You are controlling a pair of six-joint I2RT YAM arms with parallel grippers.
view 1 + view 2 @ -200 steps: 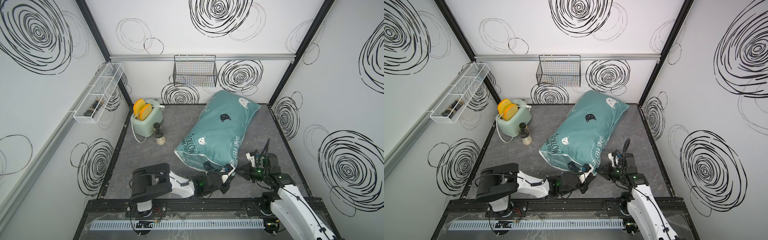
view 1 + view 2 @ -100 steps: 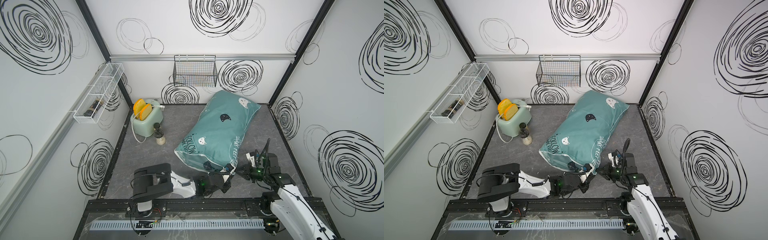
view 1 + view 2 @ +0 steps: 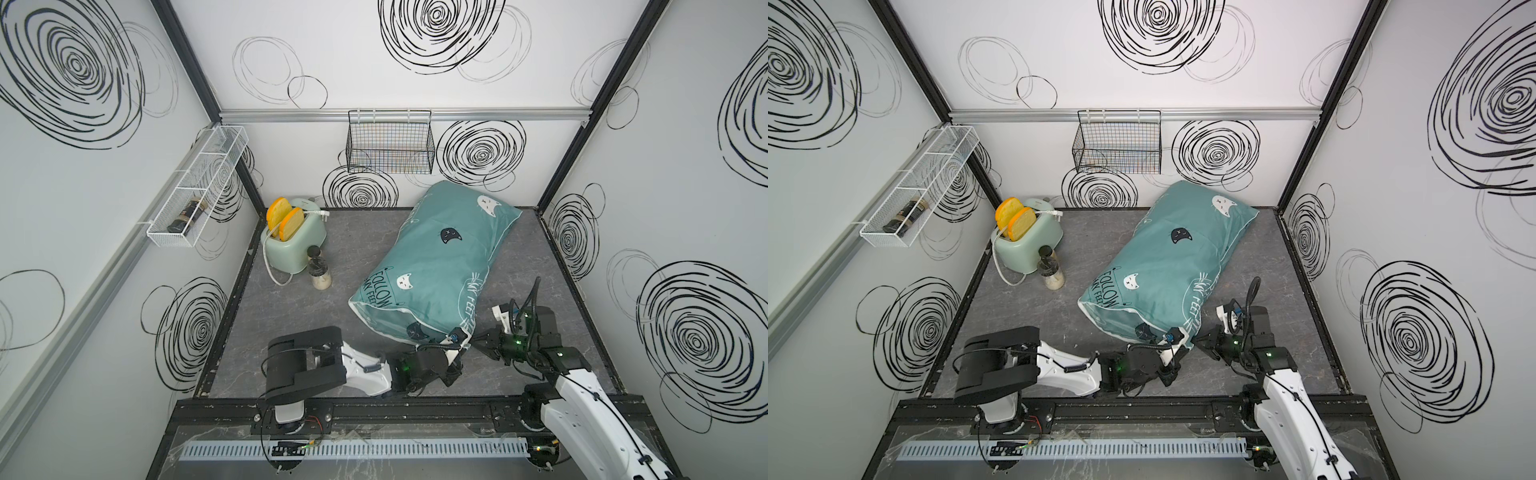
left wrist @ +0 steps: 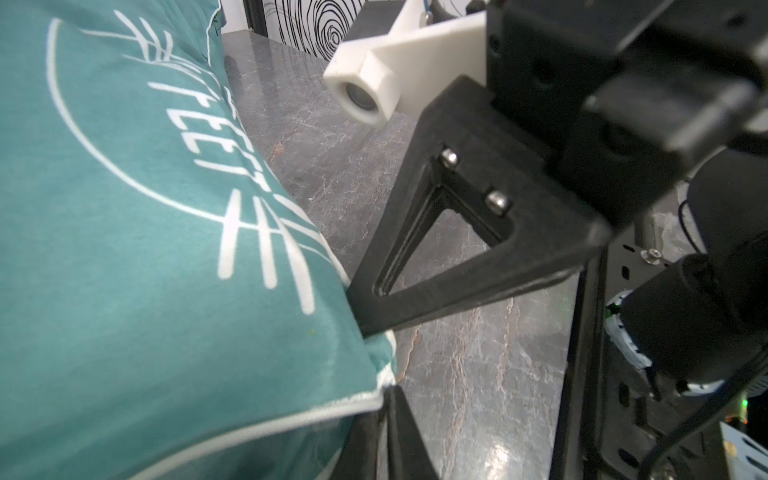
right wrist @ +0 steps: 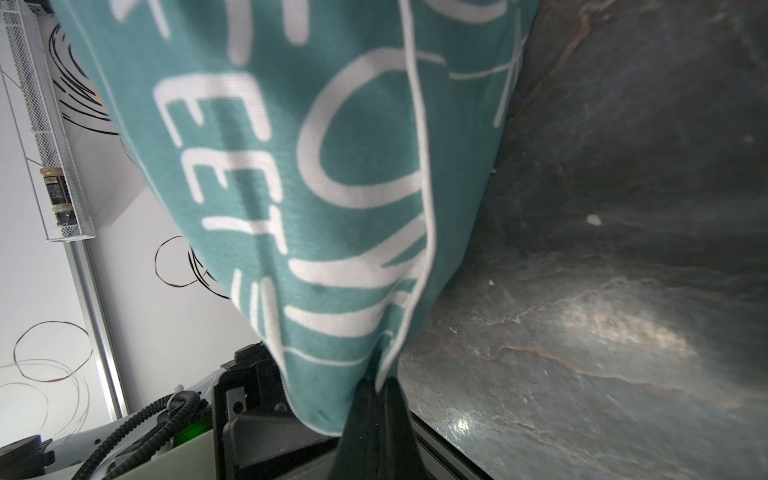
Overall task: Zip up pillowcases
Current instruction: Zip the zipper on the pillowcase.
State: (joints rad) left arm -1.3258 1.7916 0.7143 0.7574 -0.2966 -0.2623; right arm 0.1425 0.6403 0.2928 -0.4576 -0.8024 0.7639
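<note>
The teal pillowcase (image 3: 440, 266) (image 3: 1167, 266) with cat faces and white lettering covers a plump pillow lying diagonally on the grey floor. Both grippers meet at its near right corner. In the left wrist view my left gripper (image 4: 388, 388) is shut on the white-piped edge of the pillowcase (image 4: 124, 208); it also shows in both top views (image 3: 455, 353) (image 3: 1177, 353). My right gripper (image 5: 380, 380) (image 3: 473, 338) is shut on the corner fabric of the pillowcase (image 5: 332, 166), pinching it from the other side. The zipper is hidden by fabric and fingers.
A mint-green toaster (image 3: 293, 245) with bread slices and a small jar (image 3: 319, 270) stand at the back left of the floor. A black wire basket (image 3: 390, 143) hangs on the back wall, a white wire shelf (image 3: 195, 191) on the left wall. The black rail (image 3: 374, 411) runs along the front.
My left gripper's jaws have closed from slightly apart onto the pillowcase edge. The right gripper and the pillow have stayed where they were.
</note>
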